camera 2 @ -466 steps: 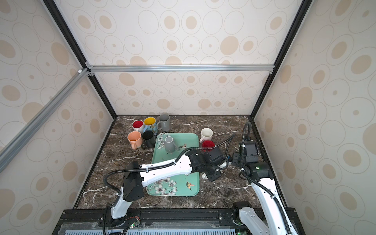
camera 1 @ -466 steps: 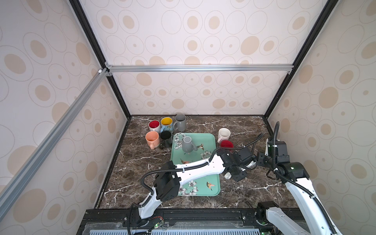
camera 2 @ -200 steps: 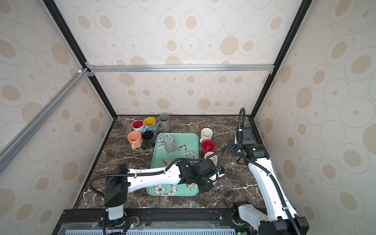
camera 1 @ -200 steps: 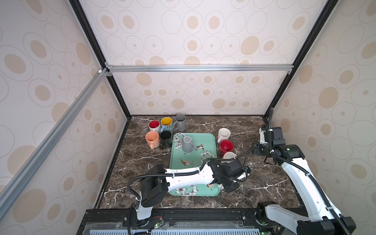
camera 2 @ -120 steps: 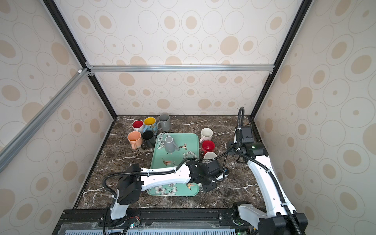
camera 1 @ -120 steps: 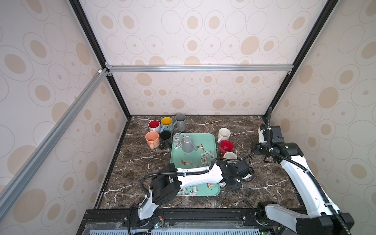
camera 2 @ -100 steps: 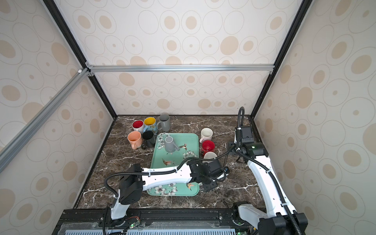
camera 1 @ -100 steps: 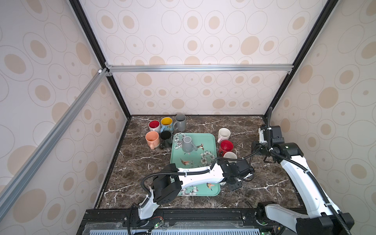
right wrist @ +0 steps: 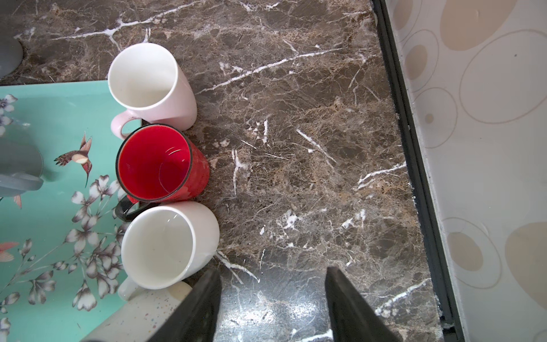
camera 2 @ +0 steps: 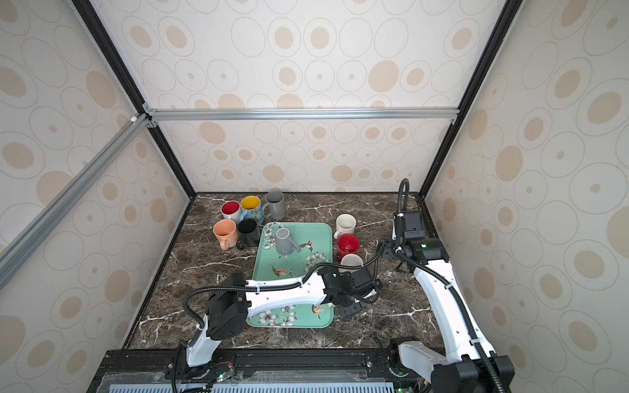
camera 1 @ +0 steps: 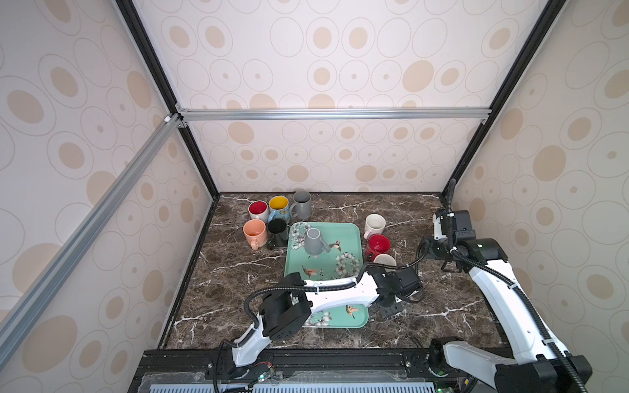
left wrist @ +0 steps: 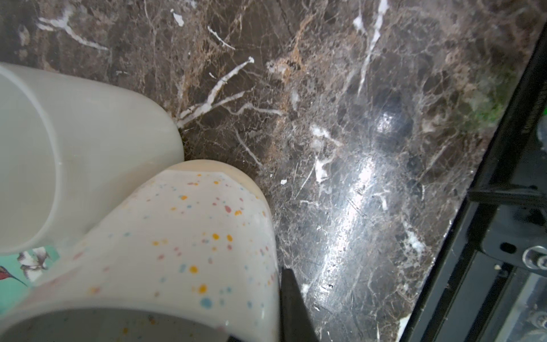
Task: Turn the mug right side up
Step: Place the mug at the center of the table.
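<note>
Marble tabletop (camera 1: 442,306) lies under us: our left gripper (camera 1: 390,306) is closed on the wall of the speckled mug (left wrist: 177,242), mouth at the fingers (left wrist: 291,308), base beyond them beside a white mug (left wrist: 74,148). Our right gripper (right wrist: 272,308) hangs part open, empty.

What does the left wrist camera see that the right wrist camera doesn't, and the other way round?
Only the left wrist camera: the open mouth of the speckled mug and its coloured dots up close.
Only the right wrist camera: the red mug, the pale pink mug, a grey mug on the tray, the spotty wall and the open right pincer.
Both: the speckled mug, the white mug next to it, the green tray and the marble table.
</note>
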